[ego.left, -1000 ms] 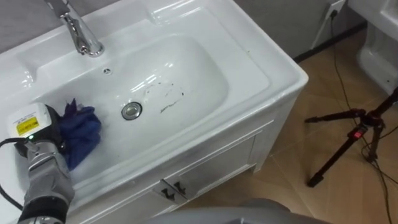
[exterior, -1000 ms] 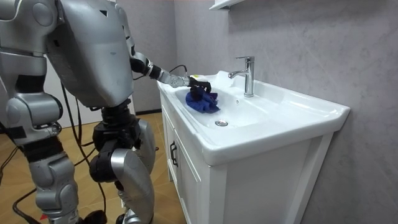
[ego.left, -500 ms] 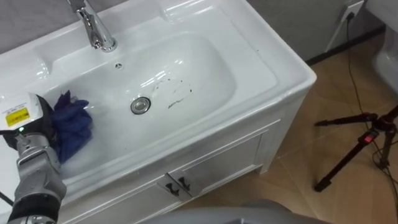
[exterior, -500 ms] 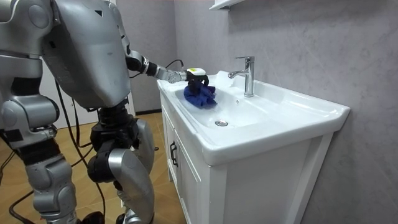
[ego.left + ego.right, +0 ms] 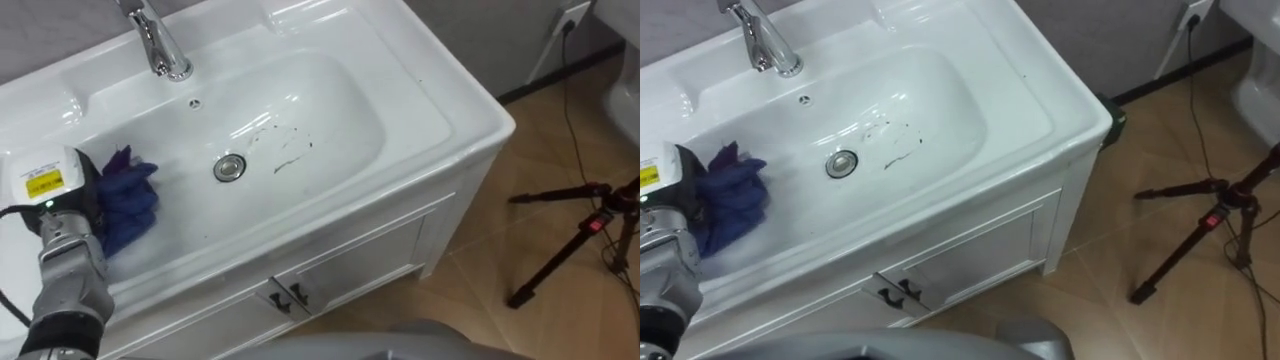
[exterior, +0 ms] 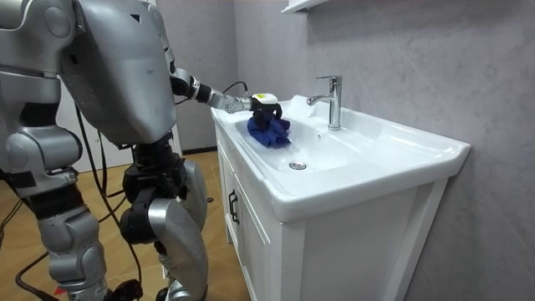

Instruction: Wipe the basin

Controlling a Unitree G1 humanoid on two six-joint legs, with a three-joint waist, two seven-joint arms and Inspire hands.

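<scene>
my left arm out over the basin (image 5: 330, 110), left hand (image 5: 85, 200) clamped on the blue cloth (image 5: 128, 200) against its left slope

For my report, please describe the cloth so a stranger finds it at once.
Look at the white basin under the chrome tap. At its left end, by the robot's left hand, lies a crumpled cloth. It alone is dark blue.

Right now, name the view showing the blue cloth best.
Left eye view: blue cloth whole, against the left hand in the basin. Right eye view has it near the edge; room view, side-on.
</scene>
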